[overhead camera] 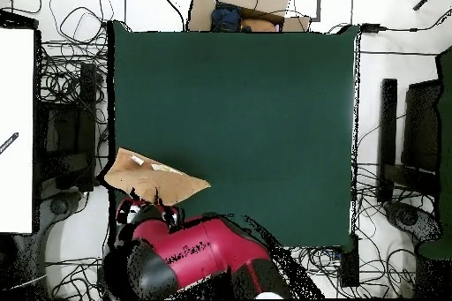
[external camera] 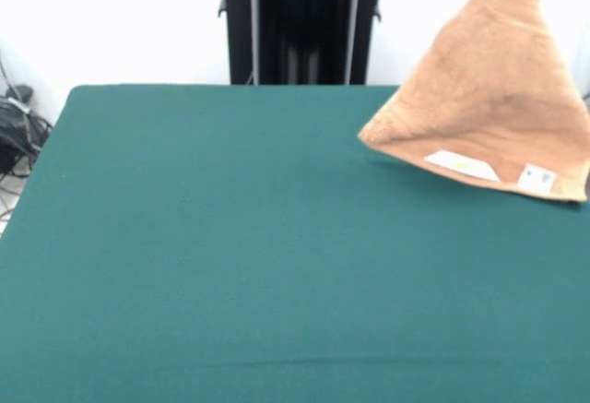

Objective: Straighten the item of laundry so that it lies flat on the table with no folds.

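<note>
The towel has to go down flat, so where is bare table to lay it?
Nearly the whole green table is bare: everything from the hanging towel across to the opposite edge. The one crowded spot is the corner under the towel, where the arm comes in, as the overhead view shows.

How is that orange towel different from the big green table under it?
The towel is peach-orange and small; the table is dark green and far wider. The towel hangs lifted in a tent shape from its top corner, over the table's edge; the table top lies flat. The towel carries small white labels; the table is plain. Both look cloth-surfaced.
</note>
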`<act>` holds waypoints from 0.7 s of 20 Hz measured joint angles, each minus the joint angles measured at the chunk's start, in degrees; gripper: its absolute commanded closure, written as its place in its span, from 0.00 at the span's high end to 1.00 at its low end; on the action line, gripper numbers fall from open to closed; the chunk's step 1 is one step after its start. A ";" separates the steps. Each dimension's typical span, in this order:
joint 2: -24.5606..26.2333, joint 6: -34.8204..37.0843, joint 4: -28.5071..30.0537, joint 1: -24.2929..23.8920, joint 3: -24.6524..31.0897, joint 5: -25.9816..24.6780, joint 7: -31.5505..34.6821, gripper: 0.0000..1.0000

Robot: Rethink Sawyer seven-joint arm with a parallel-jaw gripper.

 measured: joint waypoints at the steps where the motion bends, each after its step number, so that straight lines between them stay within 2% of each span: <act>1: -0.57 0.23 0.00 0.91 -0.28 -0.98 0.00 0.00; 10: -2.20 0.48 0.01 0.04 -0.04 -1.60 0.00 0.00; 14: -2.20 0.46 0.07 -4.25 3.35 0.05 0.00 0.00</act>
